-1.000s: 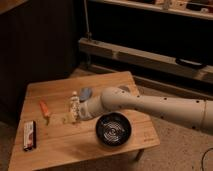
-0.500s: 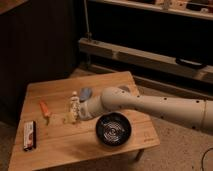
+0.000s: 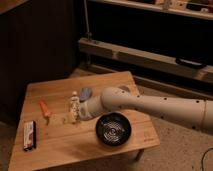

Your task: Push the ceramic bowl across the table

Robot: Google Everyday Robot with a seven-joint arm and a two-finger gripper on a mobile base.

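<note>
From my remote station I see the ceramic bowl point(image 3: 113, 129) upright on the near right part of the table point(image 3: 55, 152), close to the front edge. It is black, and pale rings show inside it. The arm point(image 3: 150, 105) reaches in from the right, passing just behind the bowl. The gripper point(image 3: 80, 113) sits at mid-table, up and left of the bowl, with its jaws spread apart and nothing clamped between them.

Right beside the gripper stands a small pale bottle point(image 3: 74, 106); any label on it is too small for me to read. A blue object point(image 3: 86, 93) lies behind the bottle, and an orange object point(image 3: 45, 109) lies further left. Near the left front corner lies a flat red-and-black packet point(image 3: 29, 135), its print unreadable.
</note>
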